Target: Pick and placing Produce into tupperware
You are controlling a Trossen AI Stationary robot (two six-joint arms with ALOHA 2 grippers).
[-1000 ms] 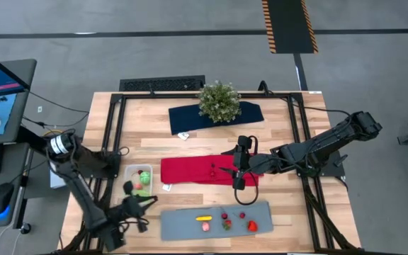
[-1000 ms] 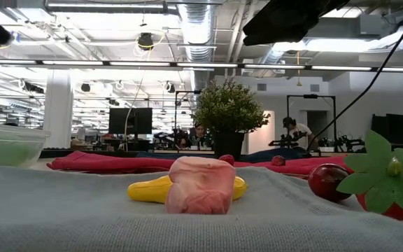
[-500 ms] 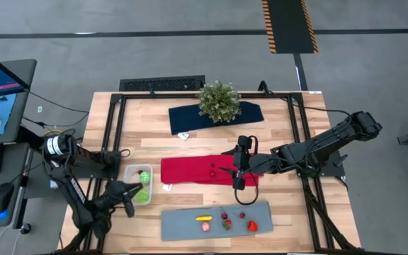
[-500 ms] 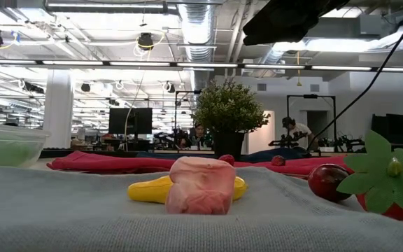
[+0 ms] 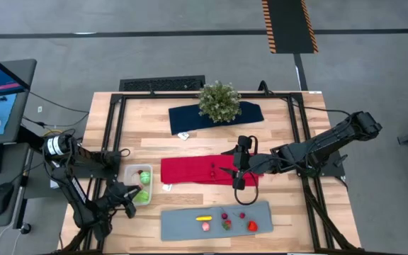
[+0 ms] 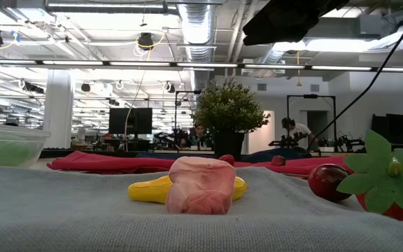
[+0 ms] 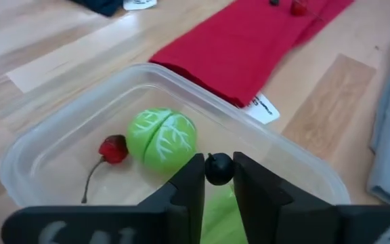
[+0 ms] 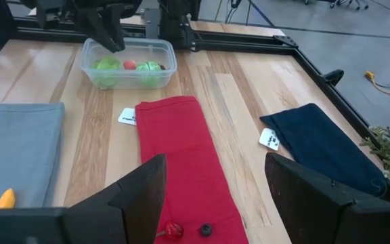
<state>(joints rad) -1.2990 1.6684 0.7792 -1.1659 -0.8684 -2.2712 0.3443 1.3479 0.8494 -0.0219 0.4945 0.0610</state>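
Produce (image 7: 161, 139) inside tupperware (image 7: 59, 129)

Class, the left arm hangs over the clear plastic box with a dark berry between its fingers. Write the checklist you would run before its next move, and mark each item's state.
1. Small dark round berry sits between the left gripper fingers: ok.
2. Berry is above the inside of the clear rectangular plastic container: ok.
3. Berry already released: cannot tell.
4. Green cabbage ball and red stemmed fruit lie aside from the drop spot: ok.
5. Right gripper open, over the red cloth, away from the container: ok.
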